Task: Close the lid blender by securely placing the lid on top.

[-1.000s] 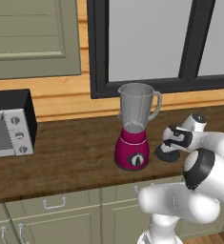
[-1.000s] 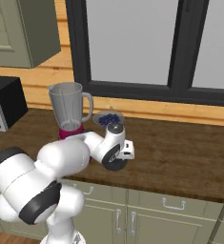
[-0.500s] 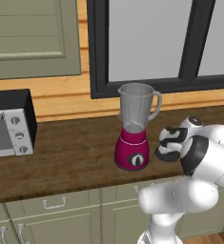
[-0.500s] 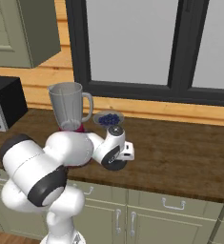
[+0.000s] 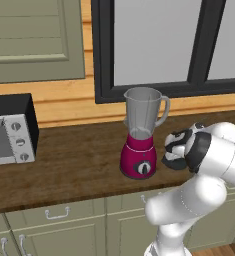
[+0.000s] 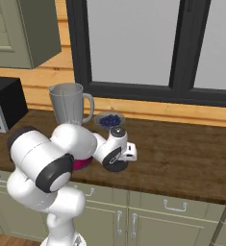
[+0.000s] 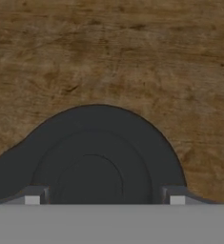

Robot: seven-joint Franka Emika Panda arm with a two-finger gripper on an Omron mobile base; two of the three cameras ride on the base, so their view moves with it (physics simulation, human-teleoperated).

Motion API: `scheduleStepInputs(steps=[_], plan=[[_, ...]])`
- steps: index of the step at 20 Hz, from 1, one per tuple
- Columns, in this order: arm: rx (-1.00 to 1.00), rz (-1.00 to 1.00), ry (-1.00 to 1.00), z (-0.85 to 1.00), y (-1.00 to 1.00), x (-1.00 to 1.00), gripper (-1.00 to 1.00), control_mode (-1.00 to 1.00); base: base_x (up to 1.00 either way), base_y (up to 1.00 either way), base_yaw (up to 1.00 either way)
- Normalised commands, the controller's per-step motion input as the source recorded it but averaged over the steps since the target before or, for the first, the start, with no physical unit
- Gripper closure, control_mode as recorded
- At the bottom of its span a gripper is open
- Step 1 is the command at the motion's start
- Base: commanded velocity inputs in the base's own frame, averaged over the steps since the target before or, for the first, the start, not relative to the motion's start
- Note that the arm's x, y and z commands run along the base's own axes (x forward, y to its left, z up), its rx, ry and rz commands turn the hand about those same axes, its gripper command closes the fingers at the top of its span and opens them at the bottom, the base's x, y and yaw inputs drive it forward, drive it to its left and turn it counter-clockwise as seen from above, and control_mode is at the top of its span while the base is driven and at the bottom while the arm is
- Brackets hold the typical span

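Dark wood counter [image 7: 132, 57] spread under the hand, a window and timber wall behind it. In the hand view the gripper [image 7: 104, 196] hung low over the lid [image 7: 99, 157], its two finger tips [image 7: 33, 196] set apart on either side of the raised centre knob, neither plainly pressing it; the jaws stood fairly wide, and whether they had begun to bite could not be told. The lid lay flat on the counter, a black disc with concentric rings.

Further out, the blender [image 5: 141, 132] stood upright just left of the hand in the left base view, its magenta base on the counter and the clear jar open at the top, no lid on it. The lid was therefore near the blender but apart from it.

To do the grasp well, the fingers should probably close squarely on the knob, centred, so the disc lifts level rather than tipping; it could then be carried over the jar rim and lowered flat.

Only the hand view revealed how the tips lined up with the knob. The left base view gave the lid's edge [image 5: 174, 162] beneath the wrist and a toaster oven [image 5: 9, 132] far left. The right base view alone showed a bowl of blueberries [image 6: 109, 119] behind the arm.
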Motion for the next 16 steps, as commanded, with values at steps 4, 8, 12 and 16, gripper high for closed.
scheduleStepInputs(steps=[4, 8, 12, 16], plan=[[0.0, 0.0, 0.0, -0.21, 0.14, 0.14, -1.0, -1.0, 0.0, 0.0, 0.0], [-0.04, 0.0, 0.0, -0.32, 0.33, 0.01, 1.0, -1.0, 0.0, 0.0, 0.0], [-0.07, 0.0, 0.0, -0.41, 0.38, 0.0, 1.0, -1.0, 0.0, 0.0, 0.0], [-0.06, 0.0, 0.0, -0.46, 0.14, -0.17, 1.0, -1.0, 0.0, 0.0, 0.0]])
